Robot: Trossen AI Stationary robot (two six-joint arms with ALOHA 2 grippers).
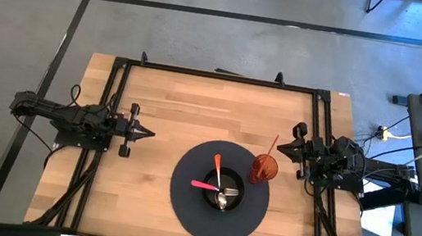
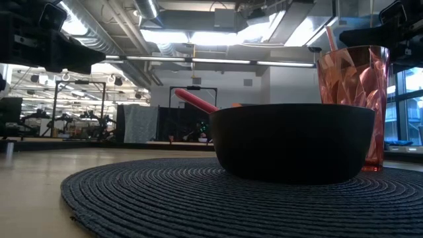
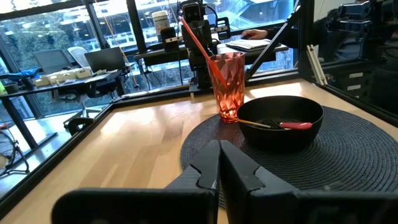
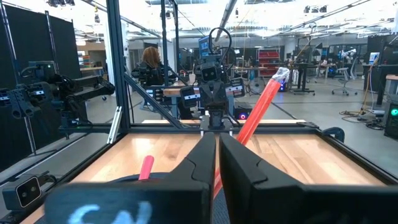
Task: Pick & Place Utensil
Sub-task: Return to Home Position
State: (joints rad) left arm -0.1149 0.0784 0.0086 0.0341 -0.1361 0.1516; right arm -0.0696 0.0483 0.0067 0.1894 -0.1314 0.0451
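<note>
The left gripper and right gripper rest at opposite table edges, fingers pinched together. Between them, a ribbed round mat carries the matte black bowl, which holds the pink fork and orange spoon. Beside the bowl, a faceted orange cup holds the orange straw.

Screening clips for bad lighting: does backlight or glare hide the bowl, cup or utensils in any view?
High view: even light; black bowl, pink fork, orange spoon and orange cup are all plainly lit. Low view: bright ceiling lights behind turn the bowl into a silhouette, its contents mostly hidden apart from the fork's handle. Left wrist view: bright windows behind, yet bowl and cup are readable.
</note>
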